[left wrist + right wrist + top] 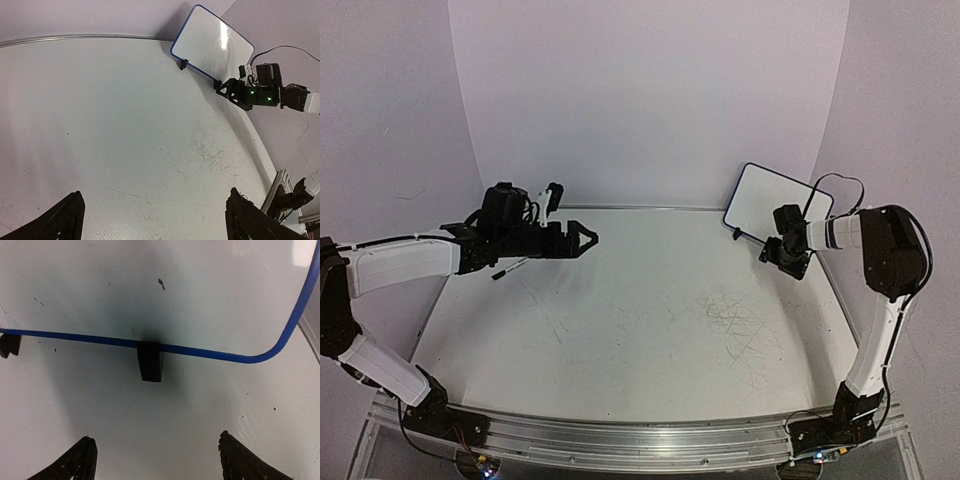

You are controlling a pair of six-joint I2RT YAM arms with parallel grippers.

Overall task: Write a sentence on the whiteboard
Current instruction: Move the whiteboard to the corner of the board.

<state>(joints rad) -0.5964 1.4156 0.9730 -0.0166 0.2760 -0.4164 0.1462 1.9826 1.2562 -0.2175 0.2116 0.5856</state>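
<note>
Blue-framed whiteboard (775, 200) stands tilted back at the far right corner of the bench (640, 320), on its black feet (150, 362). On its face we see only a few small dark specks (161, 284) in the right wrist view. Right gripper (154, 455) sits low, just in front of the board's bottom edge. Its jaws are spread with nothing between them, clear of the board. Left gripper (588, 238) hovers over the far left of the bench, released and empty. We see a thin white pen (510, 269) with a black cap lying on the bench under the left arm.
</note>
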